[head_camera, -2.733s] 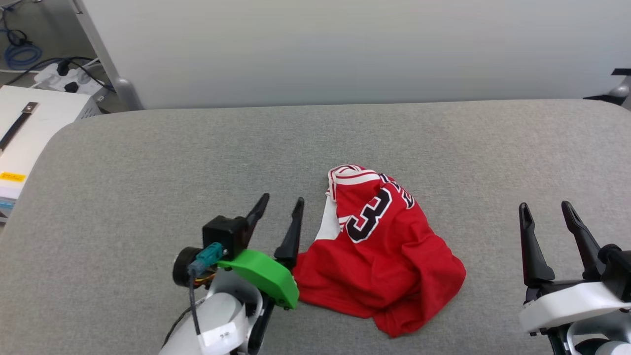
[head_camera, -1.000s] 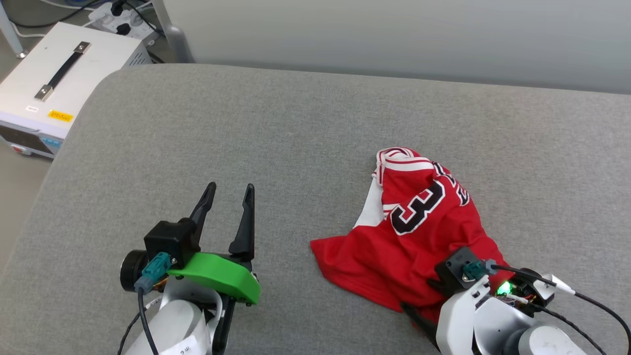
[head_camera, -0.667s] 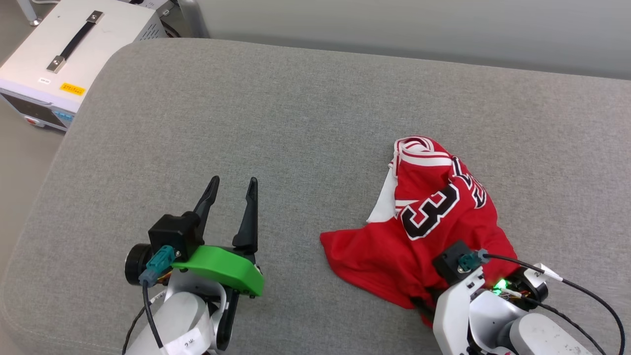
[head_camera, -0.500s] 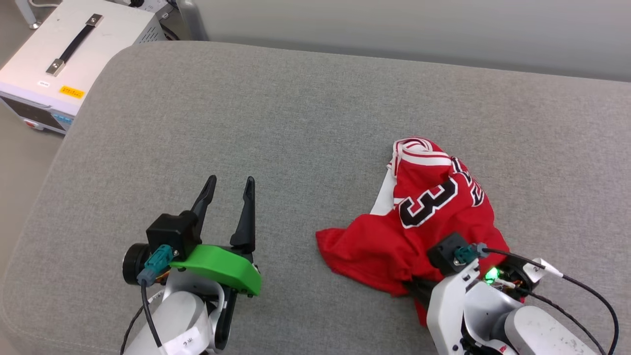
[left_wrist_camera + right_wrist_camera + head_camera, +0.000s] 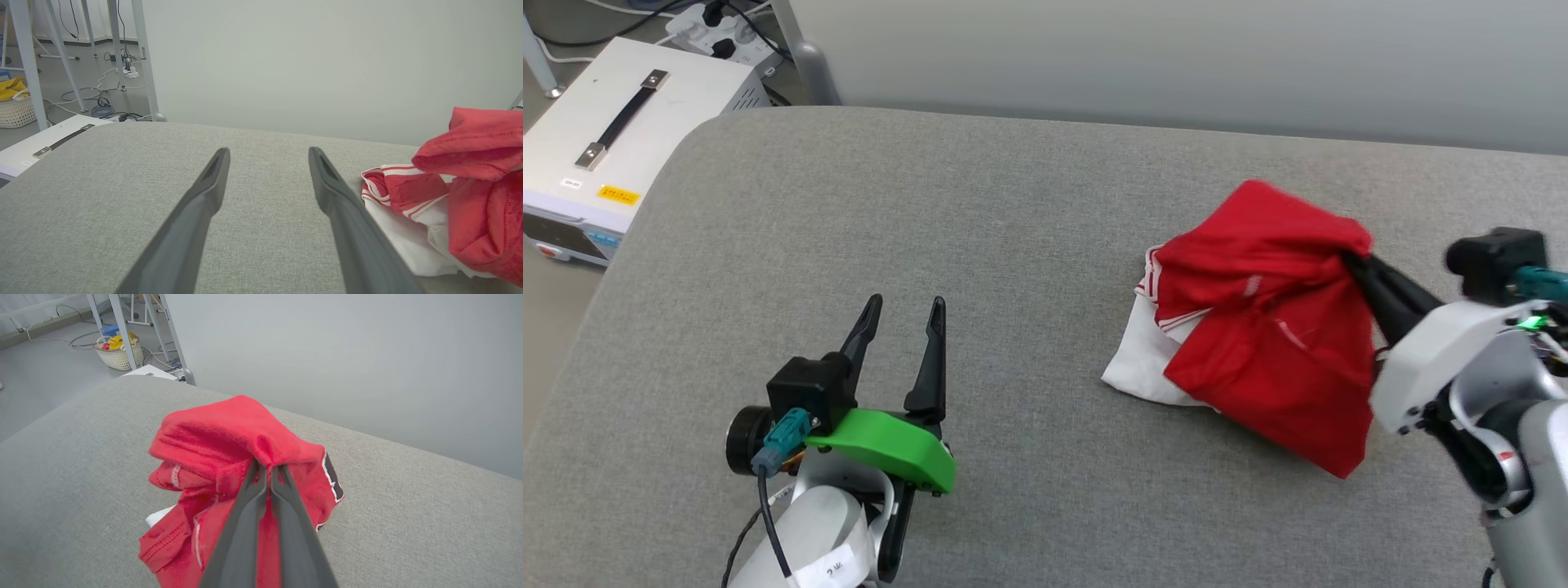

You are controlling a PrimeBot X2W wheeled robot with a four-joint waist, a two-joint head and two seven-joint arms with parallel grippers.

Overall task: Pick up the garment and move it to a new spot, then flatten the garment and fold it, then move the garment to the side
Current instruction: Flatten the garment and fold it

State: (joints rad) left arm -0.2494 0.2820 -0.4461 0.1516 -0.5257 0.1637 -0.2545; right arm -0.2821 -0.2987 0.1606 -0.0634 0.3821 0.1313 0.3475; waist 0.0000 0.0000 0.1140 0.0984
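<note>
at right of grey pad [image 5: 931, 204], right tool [image 5: 1356, 263] pinches garment [image 5: 1258, 335], bunch draped down-left; left tool [image 5: 905, 304] agape.

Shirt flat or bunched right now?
Bunched: the garment hangs crumpled from the shut right gripper, lower end on the grey surface.

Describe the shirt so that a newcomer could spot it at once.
Find the grey table. On its right side a bunched shirt hangs by one fold from the jaws of the right gripper. It alone is red, with a white sleeve beneath.
</note>
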